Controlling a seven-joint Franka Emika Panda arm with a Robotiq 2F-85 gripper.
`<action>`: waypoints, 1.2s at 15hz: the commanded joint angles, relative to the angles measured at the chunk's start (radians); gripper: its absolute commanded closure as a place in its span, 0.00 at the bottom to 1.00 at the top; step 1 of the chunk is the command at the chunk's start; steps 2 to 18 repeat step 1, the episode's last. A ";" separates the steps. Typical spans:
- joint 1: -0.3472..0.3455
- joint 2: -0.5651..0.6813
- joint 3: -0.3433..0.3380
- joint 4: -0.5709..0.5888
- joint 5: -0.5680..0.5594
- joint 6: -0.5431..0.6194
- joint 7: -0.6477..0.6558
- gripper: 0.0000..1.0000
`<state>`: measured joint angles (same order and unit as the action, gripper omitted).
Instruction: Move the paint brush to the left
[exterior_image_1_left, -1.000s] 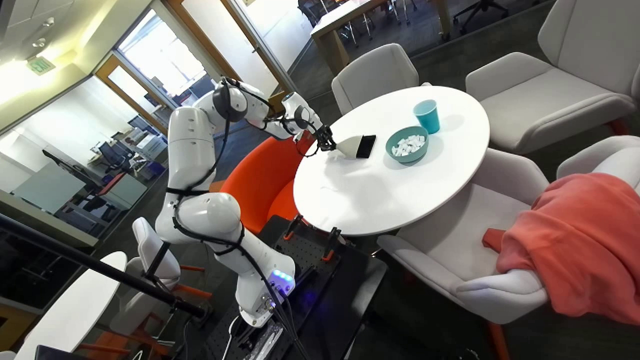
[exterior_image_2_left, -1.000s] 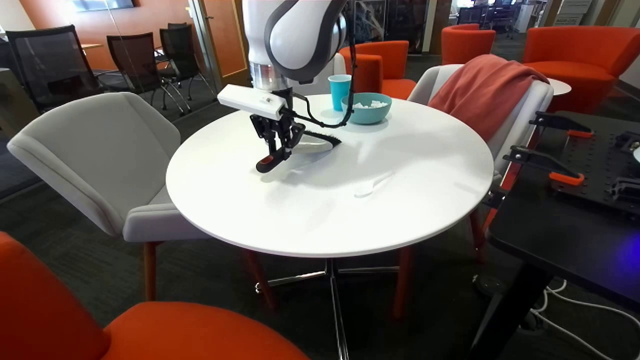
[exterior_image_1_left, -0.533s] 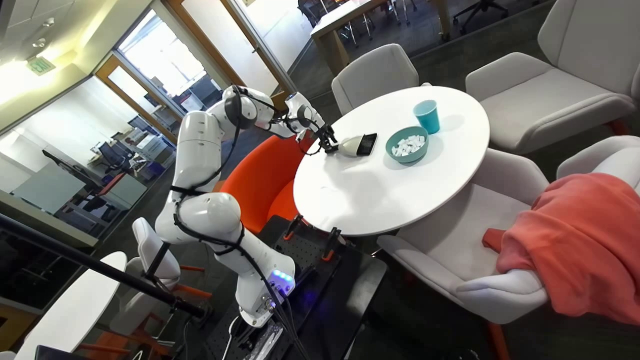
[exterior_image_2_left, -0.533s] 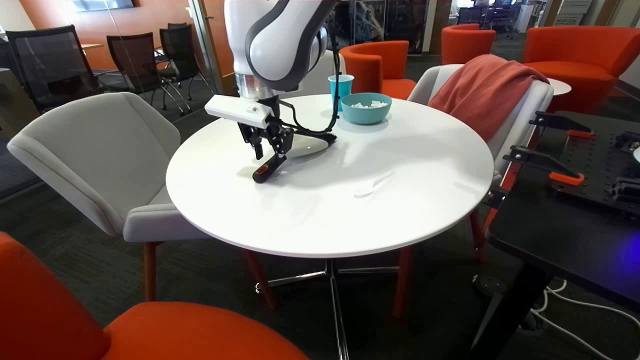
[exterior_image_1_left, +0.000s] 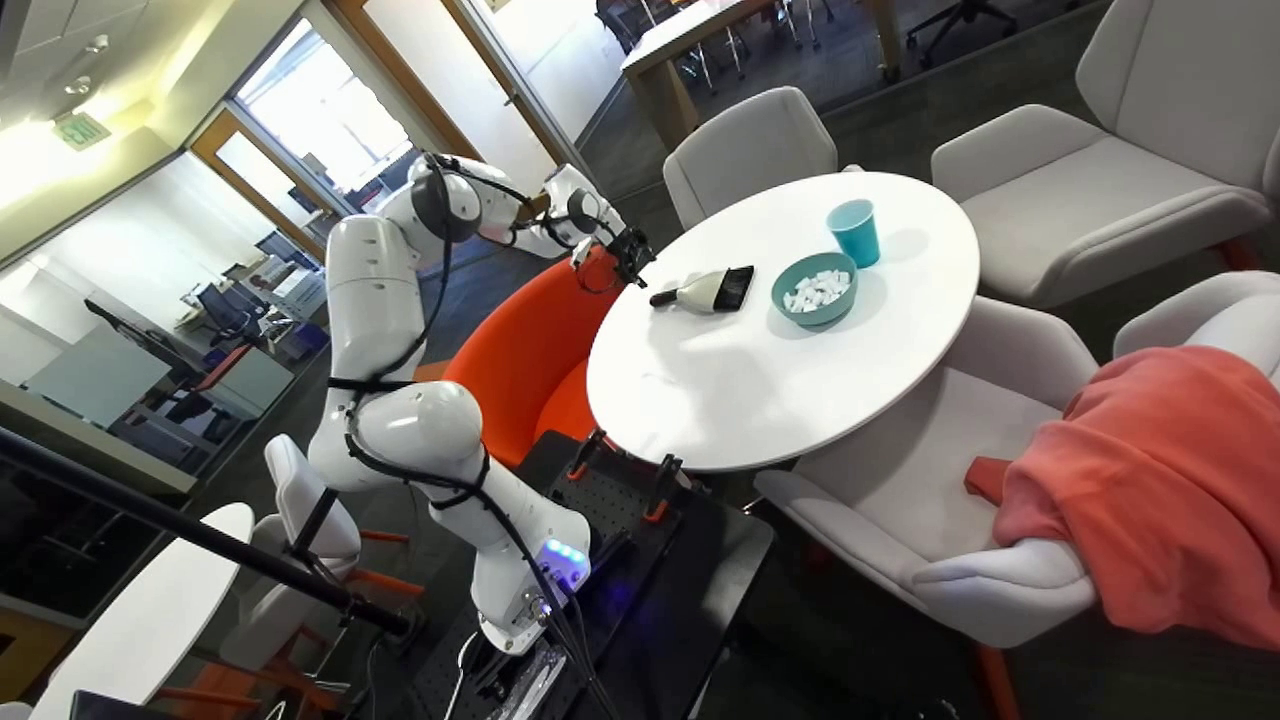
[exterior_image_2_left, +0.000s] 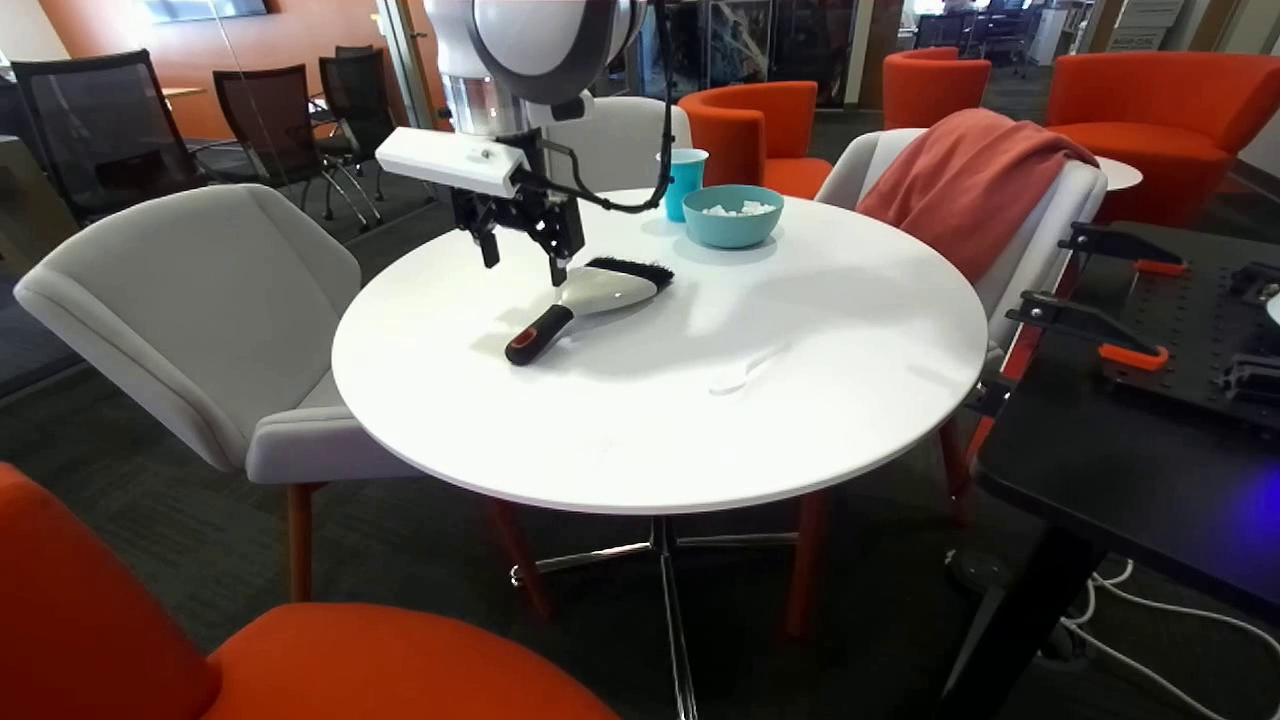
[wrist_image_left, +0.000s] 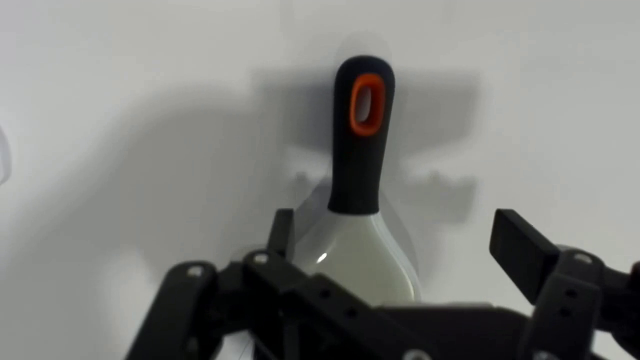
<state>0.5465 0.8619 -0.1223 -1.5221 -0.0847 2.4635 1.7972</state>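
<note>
The paint brush (exterior_image_2_left: 608, 290) lies flat on the white round table (exterior_image_2_left: 650, 440); it has a black handle, a cream body and dark bristles. In an exterior view its bristles (exterior_image_1_left: 735, 289) point toward the teal bowl. My gripper (exterior_image_2_left: 524, 271) hovers above the brush, apart from it. In the wrist view the gripper (wrist_image_left: 395, 222) stands wide open, nothing held between its fingers. The handle (wrist_image_left: 357, 165) with its orange-rimmed hole extends beyond the fingertips, while the gripper's own parts hide the bristle end there.
A teal bowl (exterior_image_1_left: 815, 312) of white pieces and a blue cup (exterior_image_1_left: 853, 235) stand on the table beyond the bristles. A white spoon (exterior_image_2_left: 745, 372) lies nearer the clamps (exterior_image_2_left: 1090, 335) on the black stand. Chairs surround the table, including an orange one (exterior_image_1_left: 530, 345).
One second ago the gripper was shut on the brush's handle. The brush came down onto the table, the fingers opened, and the gripper rose off it. The brush has stayed still since half a second ago.
</note>
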 joint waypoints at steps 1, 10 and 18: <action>0.028 -0.149 -0.038 -0.141 -0.081 -0.084 0.091 0.00; 0.028 -0.149 -0.038 -0.141 -0.081 -0.084 0.091 0.00; 0.028 -0.149 -0.038 -0.141 -0.081 -0.084 0.091 0.00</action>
